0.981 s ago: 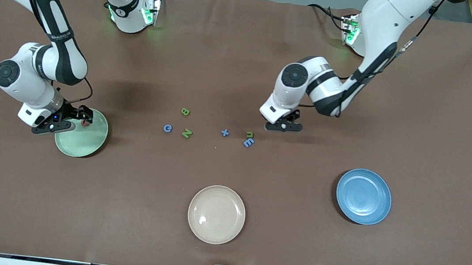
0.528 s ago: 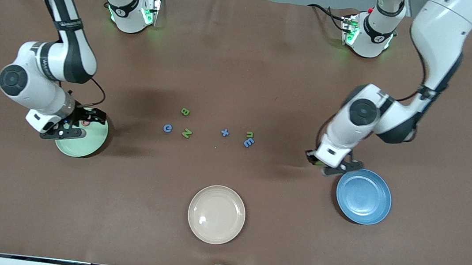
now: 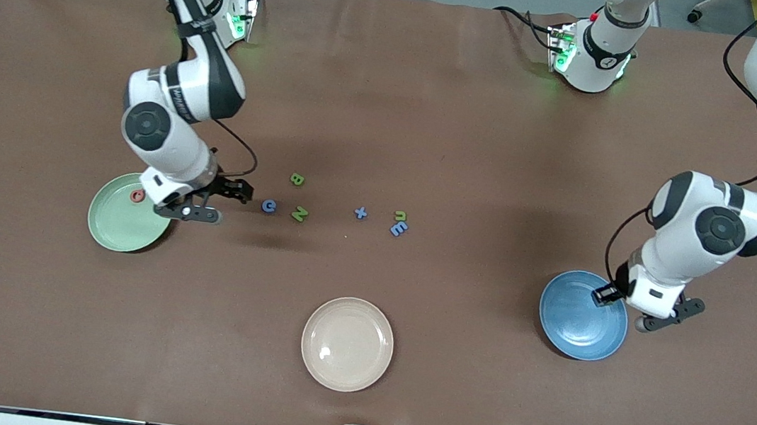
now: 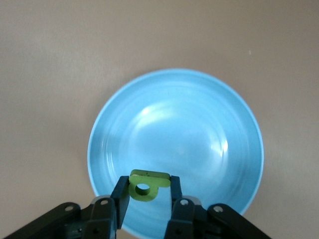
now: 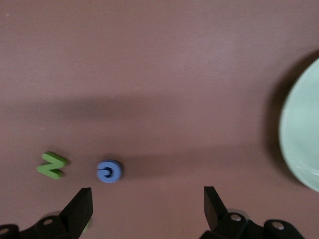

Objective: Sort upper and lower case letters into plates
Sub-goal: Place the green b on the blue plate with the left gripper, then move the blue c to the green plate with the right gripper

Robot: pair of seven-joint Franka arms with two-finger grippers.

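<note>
Round light mint-green shallow plate (image 3: 124, 226) sits toward the right arm's end of the table, with a small pink toy letter (image 3: 136, 196) lying in it near the rim. Right gripper (image 3: 208, 202) is low over the brown table cover (image 3: 391, 100) just beside that plate, between the plate and the blue round letter (image 3: 269, 206). Its jaws are spread wide and hold nothing; the right wrist view shows both black fingers (image 5: 79, 209) apart over bare cloth, with the blue round letter (image 5: 109, 171), a green N (image 5: 52, 165) and the mint plate's edge (image 5: 301, 144) in sight.

Loose letters in the table's middle: green B (image 3: 297, 179) farther from the front camera, green N (image 3: 299, 214) beside the blue round one, then a blue x (image 3: 360, 213), a small green n (image 3: 400, 216) and a blue m (image 3: 399, 228) touching or nearly touching it.

Round cream-beige plate (image 3: 347, 344) lies nearest the front camera, nothing in it.

Round medium-blue shallow plate (image 3: 583, 315) sits toward the left arm's end. Left gripper (image 3: 652, 316) is over that plate's rim. In the left wrist view its fingers (image 4: 119, 199) are pinched on a small green letter with a round hole (image 4: 146, 186), held above the blue plate (image 4: 175, 149); which letter it is can't be told.
</note>
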